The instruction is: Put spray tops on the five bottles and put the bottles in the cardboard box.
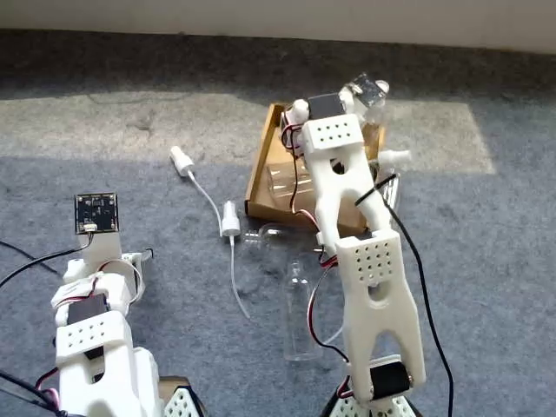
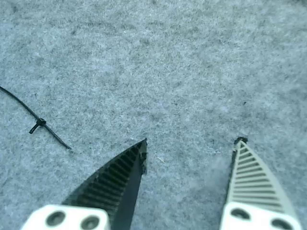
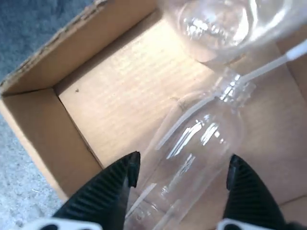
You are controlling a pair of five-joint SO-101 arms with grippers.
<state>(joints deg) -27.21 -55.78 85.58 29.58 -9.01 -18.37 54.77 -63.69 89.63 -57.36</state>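
Your right claw point(image 3: 184, 158) hangs open over the boxed bottles point(image 3: 196, 139) in the cardboard box point(image 3: 43, 129); left claw point(image 2: 192, 141) open too. Two loose bottles point(image 1: 300, 321) and at least three spray tops point(image 1: 229, 219) left on the worktop point(image 1: 130, 208).

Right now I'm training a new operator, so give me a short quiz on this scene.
1. True or false: the left gripper is shut.
2. In the high view, how many spray tops lie on the carpet left of the cardboard box?
3. The right gripper hangs over: A) the cardboard box, B) bare carpet, C) a plate.
Key: 1 false; 2 two; 3 A.
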